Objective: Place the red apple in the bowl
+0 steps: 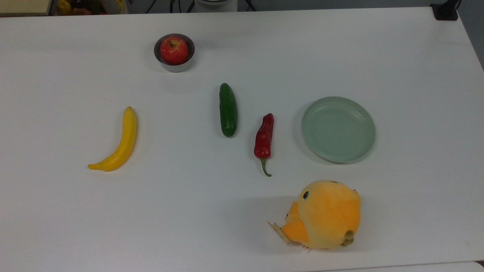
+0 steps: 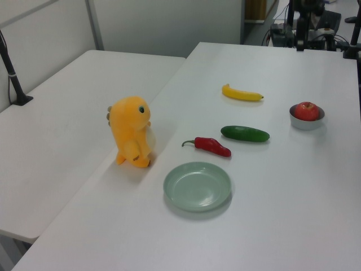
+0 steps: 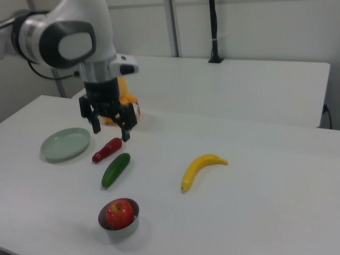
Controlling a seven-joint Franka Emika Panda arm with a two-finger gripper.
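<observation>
Six things on the table (image 1: 416,56): listed by the top view's left to right, all well apart from one another.
Banana (image 1: 120,143): lay curved at the top view's left, its tip pointing up the frame.
Red apple (image 1: 174,50): sat inside the bowl (image 1: 175,67) — stem up, filling nearly the whole opening (only a thin grey rim showed around it).
Cucumber (image 1: 228,109): lay lengthwise near the middle, below and to the top view's right of the bowl.
Chili pepper (image 1: 264,138): lay just beside the cucumber, green stem toward the frame's bottom.
Plush toy (image 1: 323,214): an orange dinosaur figure, near the table's lower edge.
Plate (image 1: 338,129): pale green and shallow, at the top view's right of the pepper.
Gripper (image 3: 111,126): hung in the air in the right view — fingers (image 3: 96,125) spread apart with nothing between them, well above the bowl and apple at the bottom of that frame.
</observation>
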